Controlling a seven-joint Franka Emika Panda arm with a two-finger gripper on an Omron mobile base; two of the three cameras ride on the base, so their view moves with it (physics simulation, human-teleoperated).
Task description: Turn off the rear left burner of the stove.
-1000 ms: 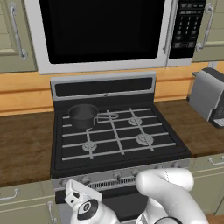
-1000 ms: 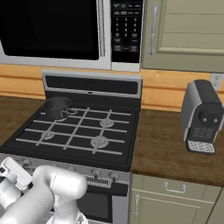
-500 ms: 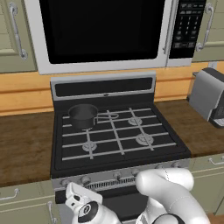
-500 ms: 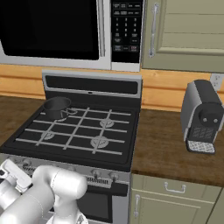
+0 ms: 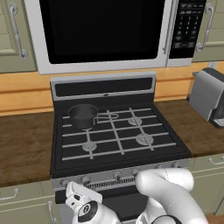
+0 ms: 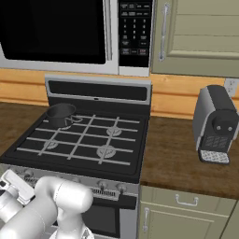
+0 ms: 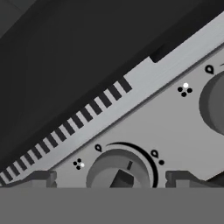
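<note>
Hand view: the claw (image 7: 108,177) sits close against the silver knob strip (image 7: 144,131) at the front of the stove (image 5: 114,131). Its two dark fingertips (image 7: 40,177) stand apart, one on each side of a round knob (image 7: 117,168), so the claw is open about as wide as that knob and has hold of nothing. Whether the tips touch the knob's rim cannot be told.

- A small four-dot mark sits on the strip just beside the knob, toward the louvred vent slots; one dot is lit white. A second knob (image 7: 214,103) lies further along the strip, with its own dot mark.
- The rear left burner (image 5: 83,117) is well beyond the claw, up on the cooktop at the far corner, under a dark saucepan (image 5: 82,114) that hides the burner head. No flame can be made out.
- Left base view shows the hand (image 5: 83,205) low, in front of the strip's left end, below the cooktop edge.

Step in hand, as judged: lining up on a knob, with the grip not yet made. The dot mark is too small to confirm that this knob serves the rear left burner.

Next move calls for: easing forward until the tips flank the knob fully, closing on it squarely, then turning it to the off mark; a slanted grip may slip on the smooth rim
</note>
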